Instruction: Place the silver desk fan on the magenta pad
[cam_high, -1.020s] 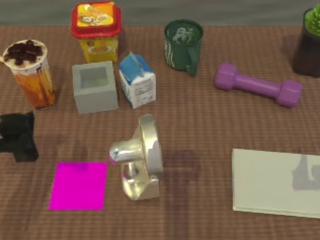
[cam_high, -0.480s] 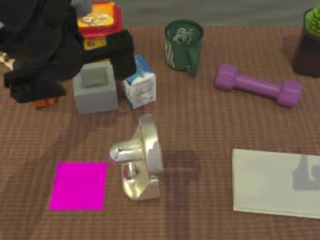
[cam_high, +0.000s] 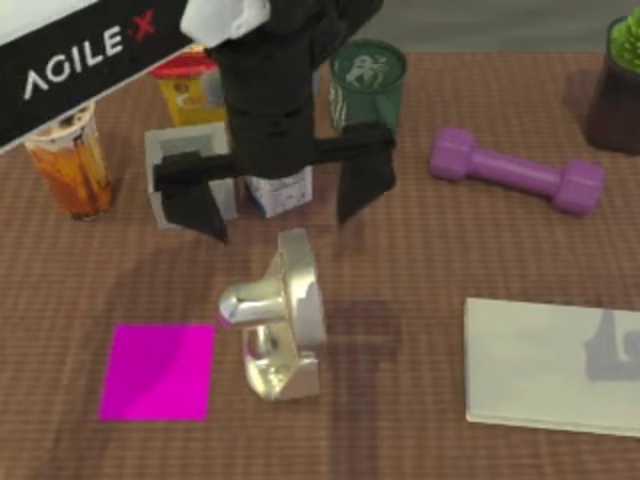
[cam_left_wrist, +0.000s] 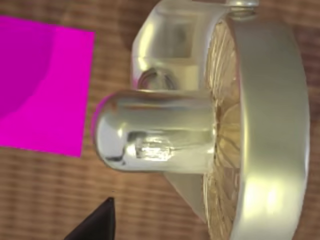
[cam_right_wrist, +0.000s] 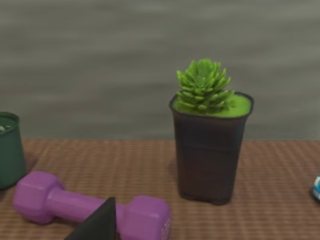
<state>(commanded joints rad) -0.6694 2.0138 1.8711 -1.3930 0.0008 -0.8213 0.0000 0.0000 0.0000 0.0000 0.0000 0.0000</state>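
Note:
The silver desk fan stands at the table's middle, its disc head edge-up and its motor housing pointing toward the magenta pad, which lies flat just to its left. My left gripper hangs open above the fan's far side, its black fingers spread wider than the fan and touching nothing. In the left wrist view the fan fills the frame, with the pad beside it. My right gripper is outside the top view; it looks open, with one fingertip showing and nothing held.
Behind the fan stand a grey hollow cube, a milk carton, a yellow tub, a drink cup and a green mug. A purple dumbbell, a potted plant and a cream rectangle lie right.
My left arm has swung in from the table's left edge, passed over the back objects and now hovers above the fan. Fan and pad have not moved.

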